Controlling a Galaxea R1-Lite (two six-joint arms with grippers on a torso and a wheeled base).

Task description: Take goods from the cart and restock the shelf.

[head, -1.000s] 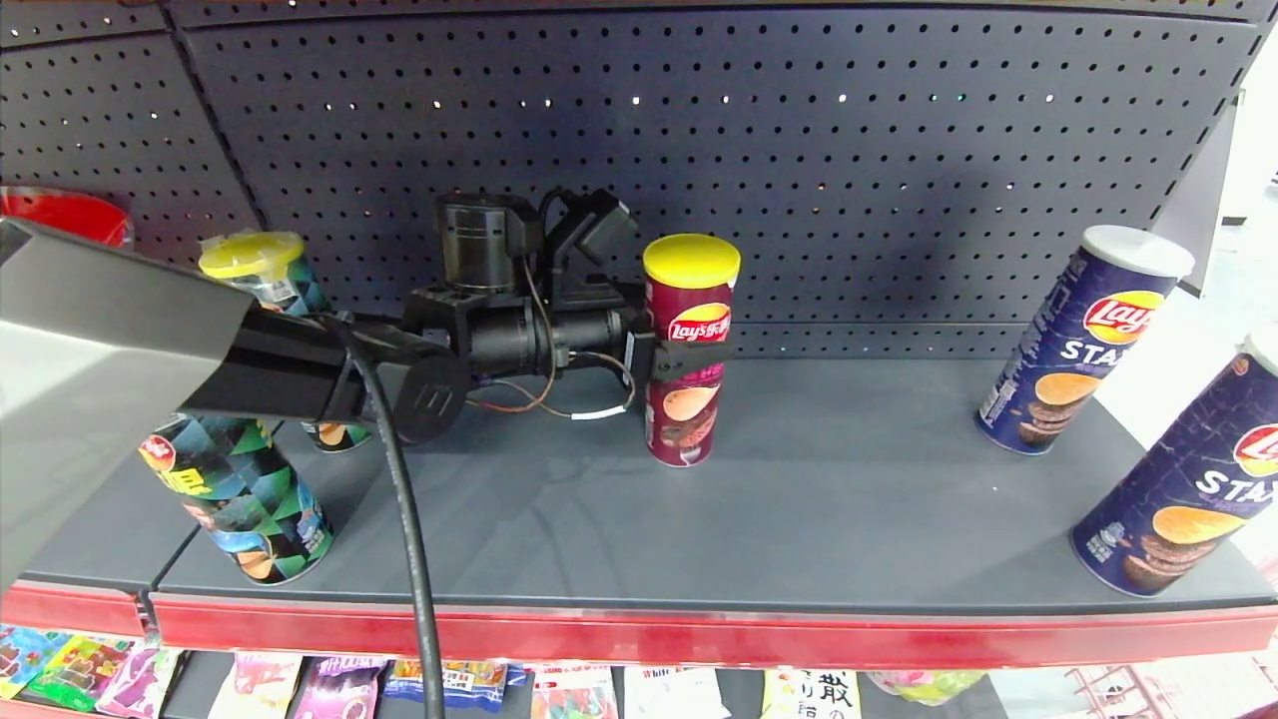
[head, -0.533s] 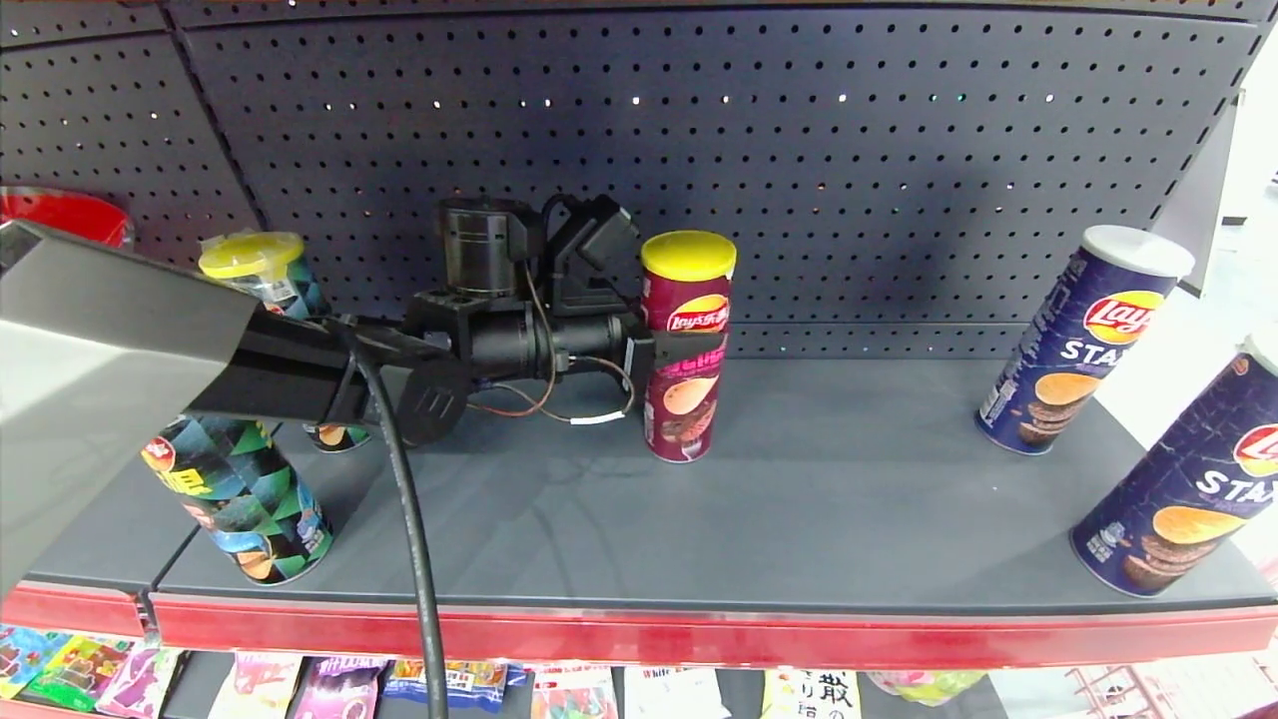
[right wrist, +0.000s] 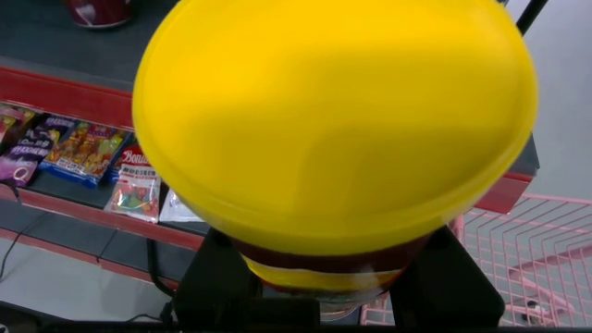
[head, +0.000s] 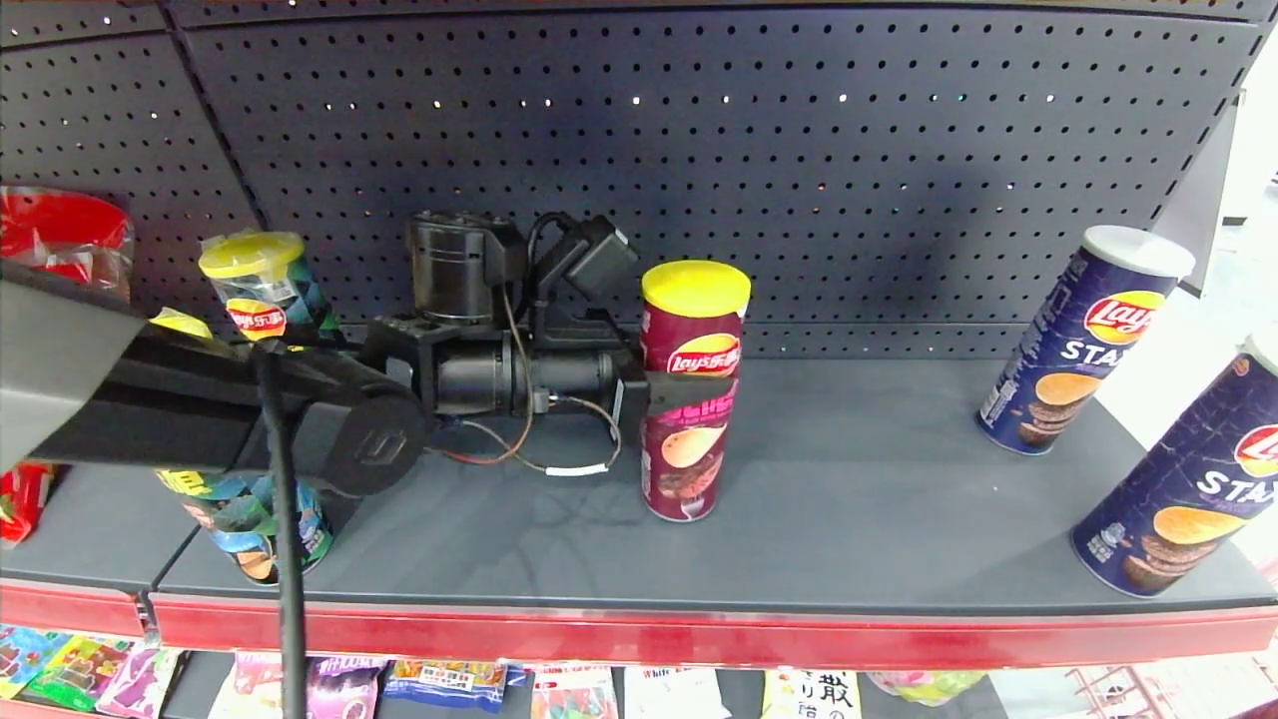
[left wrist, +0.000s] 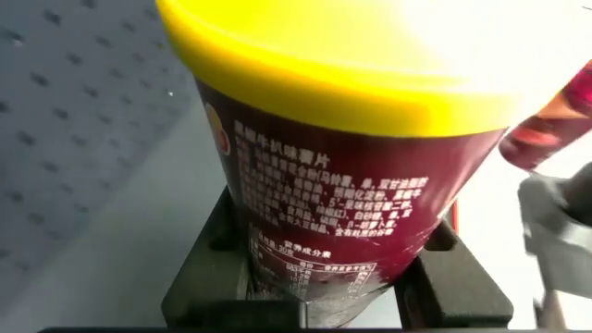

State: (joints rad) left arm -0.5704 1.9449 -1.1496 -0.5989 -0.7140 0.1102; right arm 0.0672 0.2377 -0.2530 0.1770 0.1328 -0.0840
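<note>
Maroon chip can [head: 687, 454], the one with the yellow lid, now stands nearer the front of the shelf [head: 849, 499] than it did a second ago. The left arm has drawn a little toward the red lip, carrying the can along, while the rest of the stock stays where it was. The base looks to be on the grey deck or only just off it; I can't tell which. I'd judge the placing is not yet done, with more moving left for this can. The left gripper [head: 685, 394] is clamped on it at about mid-height, one finger crossing the label and the can upright between the jaws. In the left wrist view both fingers hug the body under the lid. The arm lies roughly level along the shelf from the left, passing in front of the patterned cans [head: 262, 285]. Two blue cans [head: 1083, 340] stand well apart at the right end. Below the shelf front, the right gripper [right wrist: 328, 287] is closed round a second can [right wrist: 333, 129], also yellow-lidded, with the pink cart [right wrist: 527, 268] near it.
</note>
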